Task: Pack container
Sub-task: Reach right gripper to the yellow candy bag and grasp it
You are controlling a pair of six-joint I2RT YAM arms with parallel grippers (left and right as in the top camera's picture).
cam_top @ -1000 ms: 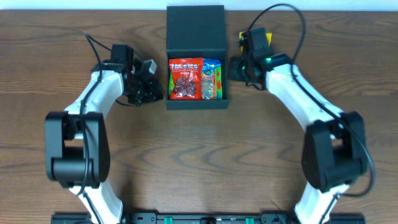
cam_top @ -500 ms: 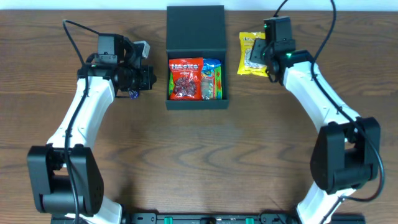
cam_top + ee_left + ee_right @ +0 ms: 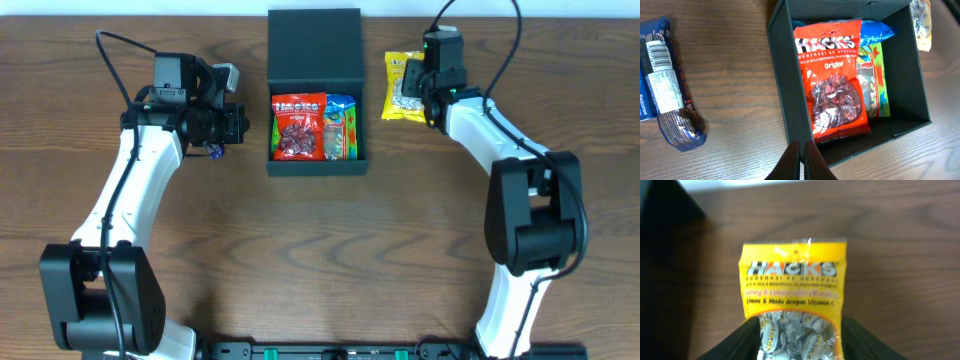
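On the wooden table [image 3: 320,250] the dark container [image 3: 314,48] is set at the far middle between the arms, lid open, with a red Hacks packet [image 3: 298,126] and a green-and-blue packet [image 3: 342,126] laid side by side inside. A yellow Hacks packet [image 3: 792,285], just right of the container, is straddled by the right gripper [image 3: 800,342]; its fingers are held apart, but whether the packet is pinched cannot be told. The left gripper [image 3: 802,157] is held left of the container, fingers pressed together on nothing, near a blue packet [image 3: 665,85].
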